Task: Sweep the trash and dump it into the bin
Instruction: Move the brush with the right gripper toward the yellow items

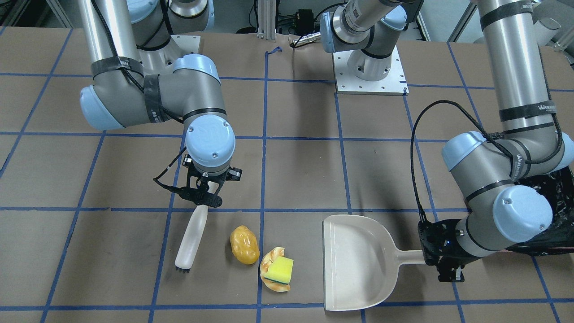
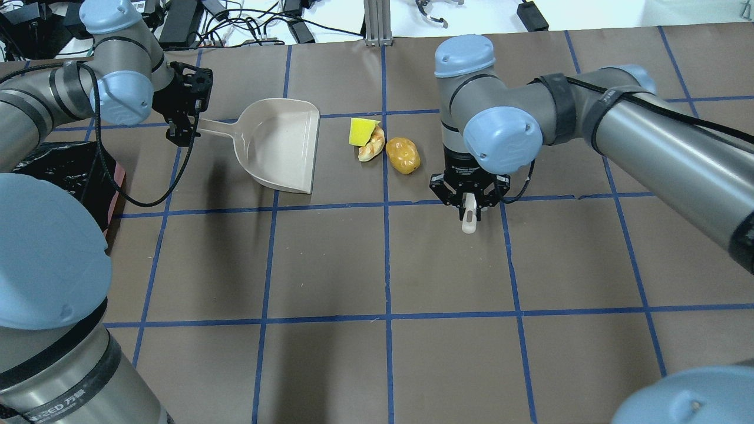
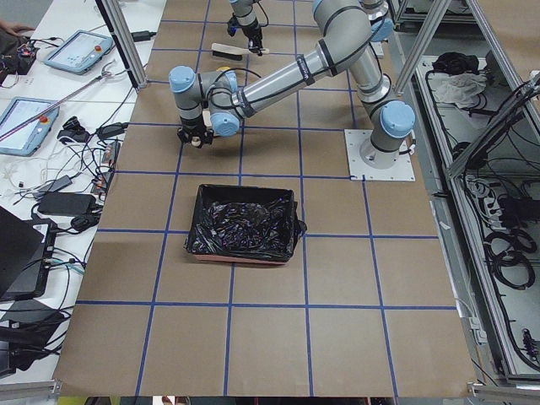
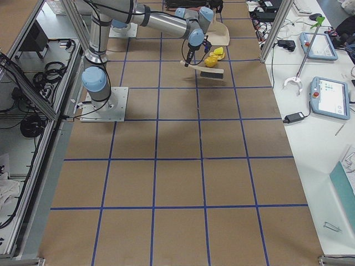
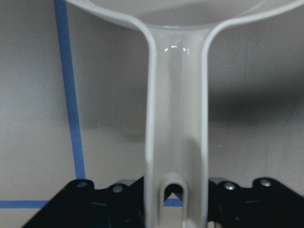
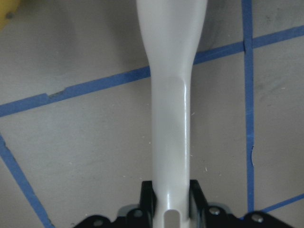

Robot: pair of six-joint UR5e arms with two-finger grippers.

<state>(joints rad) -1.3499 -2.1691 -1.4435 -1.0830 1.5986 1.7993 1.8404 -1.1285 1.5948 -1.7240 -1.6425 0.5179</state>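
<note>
The trash sits together on the brown-paper surface (image 2: 330,265), between the brush and the dustpan. The yellow sponge block (image 1: 280,268) with its green layer lies on top of the orange-beige bread-like piece (image 1: 268,264). The glossy potato shape (image 1: 245,244) is just beside them, on the side away from the dustpan.

The beige dustpan (image 1: 358,264) rests with its wide open mouth turned toward the trash, and the sponge is the piece nearest that edge. Its handle runs back into the left gripper (image 2: 184,125), whose fingers are pinched on the handle end – the left wrist view shows the handle passing straight between them.

On the far side of the potato is a white brush (image 1: 192,240) with dark bristles at its outer end. The right gripper (image 1: 202,197) is clamped on the top of its handle and points down at the surface. Whether the bristles touch the paper cannot be told.

The bin (image 3: 245,253), lined with a shiny black bag and showing a pink base edge, stands well apart from the trash – behind the left arm's elbow, on the robot's left.
</note>
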